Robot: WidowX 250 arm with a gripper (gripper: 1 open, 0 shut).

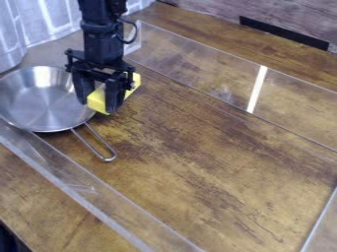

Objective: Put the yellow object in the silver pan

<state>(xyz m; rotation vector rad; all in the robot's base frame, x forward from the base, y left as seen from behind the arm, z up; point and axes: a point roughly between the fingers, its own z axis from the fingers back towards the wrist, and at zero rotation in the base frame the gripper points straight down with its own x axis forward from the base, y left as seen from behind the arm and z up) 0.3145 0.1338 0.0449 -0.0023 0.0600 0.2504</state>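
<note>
The silver pan (pixel 37 98) lies at the left of the wooden table, its thin wire-loop handle (pixel 93 146) pointing toward the near edge. My black gripper (pixel 102 95) points straight down at the pan's right rim and is shut on the yellow object (pixel 99 101). That object is a small yellow block showing between and below the fingers. It sits low, right beside the rim. Whether it touches the pan or the table I cannot tell. The block's top is hidden by the fingers.
A clear plastic barrier (pixel 79 192) runs along the table's near side, and another clear strip (pixel 224 59) crosses the far side. A bright reflection (pixel 258 87) lies on the far strip to the right. A light curtain hangs at the top left.
</note>
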